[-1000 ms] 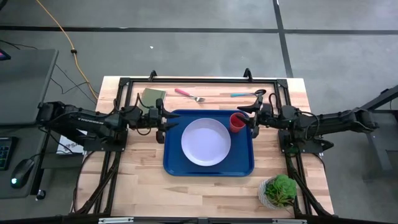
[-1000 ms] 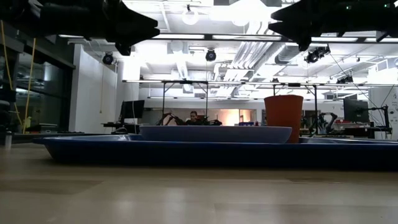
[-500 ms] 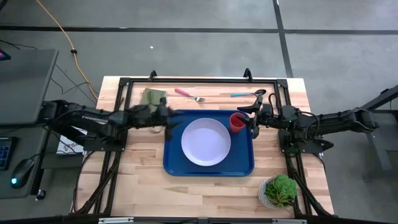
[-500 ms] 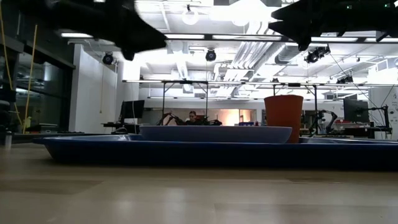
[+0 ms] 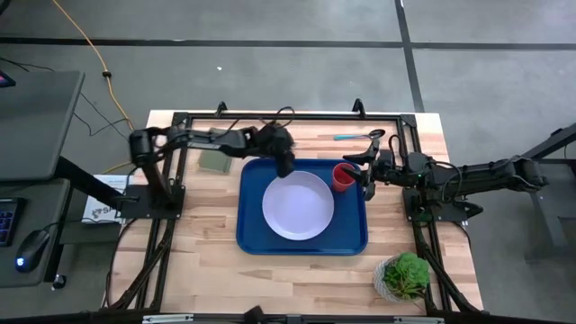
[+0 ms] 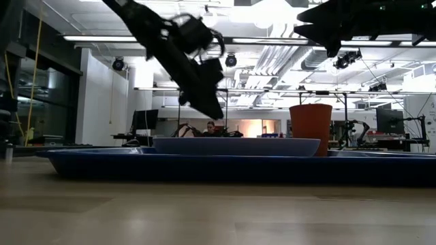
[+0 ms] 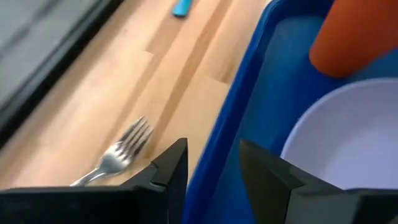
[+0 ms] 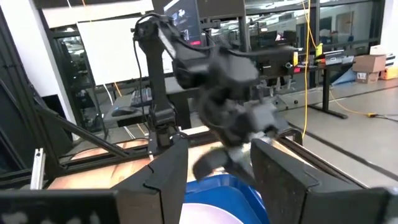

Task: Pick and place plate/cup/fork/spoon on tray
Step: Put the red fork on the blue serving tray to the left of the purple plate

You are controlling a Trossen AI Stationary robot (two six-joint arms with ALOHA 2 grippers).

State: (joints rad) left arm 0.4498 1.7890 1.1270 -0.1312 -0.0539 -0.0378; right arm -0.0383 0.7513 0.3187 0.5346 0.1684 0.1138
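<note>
A grey floor (image 5: 270, 63) surrounds the wooden table (image 5: 207, 270), with bright ceiling lights (image 6: 272, 10) over distant desks.

Left arm stretched across table's far side, left gripper (image 5: 285, 166) angled downward, fingers (image 7: 169, 168) parted, empty. Right arm extended inward from right side, right gripper (image 5: 366, 176) parted, empty.

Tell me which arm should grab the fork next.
Left. Its end effector is open and hangs by the tray's far edge, with the fork just ahead. The right end effector waits beside the cup.
</note>
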